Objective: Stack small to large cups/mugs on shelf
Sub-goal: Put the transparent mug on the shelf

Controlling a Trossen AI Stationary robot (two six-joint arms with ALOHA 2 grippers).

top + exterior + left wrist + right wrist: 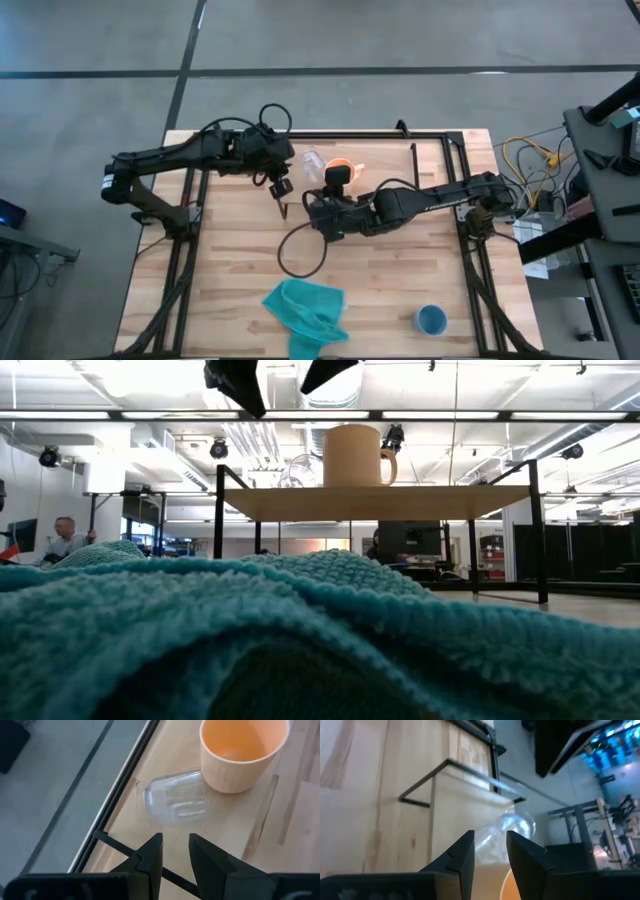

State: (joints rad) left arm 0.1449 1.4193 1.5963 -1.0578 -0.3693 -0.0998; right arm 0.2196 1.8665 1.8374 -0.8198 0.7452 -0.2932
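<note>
Three cups were out. The glass cup (pixel 172 800) lay on its side on the shelf (pixel 260 835), just beside the upright orange mug (pixel 242 752). The blue cup (pixel 431 320) stood alone on the table near the teal cloth (pixel 305 312). The left gripper (pixel 175 855) and right gripper (pixel 490 852) each hovered nearby, fingers slightly apart, holding nothing.

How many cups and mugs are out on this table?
3. An orange mug stands on the shelf; a clear glass cup lies tipped beside it; a blue cup sits on the tabletop near the teal cloth.
</note>
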